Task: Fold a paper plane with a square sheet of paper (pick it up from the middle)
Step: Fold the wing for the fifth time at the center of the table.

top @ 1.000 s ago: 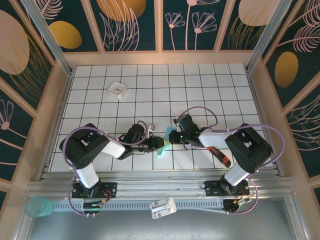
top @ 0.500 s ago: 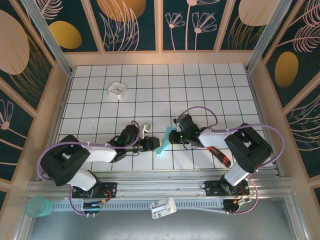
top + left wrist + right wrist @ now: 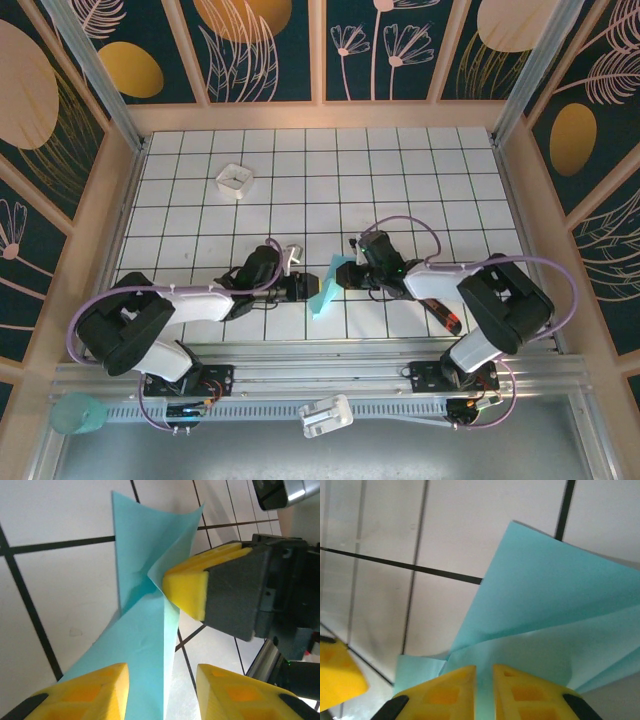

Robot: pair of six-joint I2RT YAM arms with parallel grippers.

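One partly folded turquoise sheet of paper [image 3: 324,285] rises off the front-middle tiles between two grippers. The right gripper [image 3: 343,274] is opening at its fold, and the left gripper [image 3: 303,289] stands with fingers apart around its edge. One white tray [image 3: 235,178] sits well behind.

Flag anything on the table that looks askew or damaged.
The turquoise paper is raised on edge rather than lying flat. Where the right gripper is letting go of it, it puckers and its layers flare apart unevenly. The left gripper is open around the paper's lower part. Nothing else stands out.
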